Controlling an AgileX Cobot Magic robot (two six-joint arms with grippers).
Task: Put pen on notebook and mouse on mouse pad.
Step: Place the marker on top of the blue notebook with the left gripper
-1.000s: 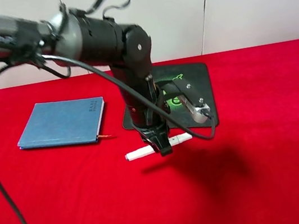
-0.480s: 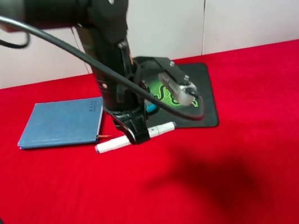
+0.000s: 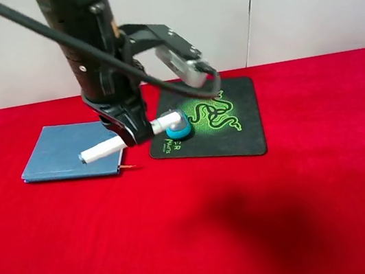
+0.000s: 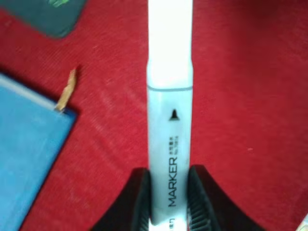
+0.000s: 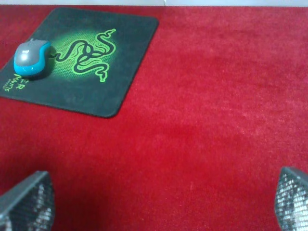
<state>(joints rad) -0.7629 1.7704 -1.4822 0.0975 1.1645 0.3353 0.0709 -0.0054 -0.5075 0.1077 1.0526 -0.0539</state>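
1 of 2 steps looked done: the mouse [image 3: 179,132] sat on the mouse pad [image 3: 238,117], centre frame. The left gripper [image 4: 168,192] clamped the pen [image 3: 104,149] at the right edge of the notebook [image 3: 56,151], left of centre, not yet released. The right gripper [image 5: 159,199] gaped empty.

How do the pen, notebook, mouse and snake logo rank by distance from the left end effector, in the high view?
1. Pen, held in the left end effector.
2. Notebook to the view's left, mouse to the right: too close to call.
3. Snake logo, farther right on the mouse pad.
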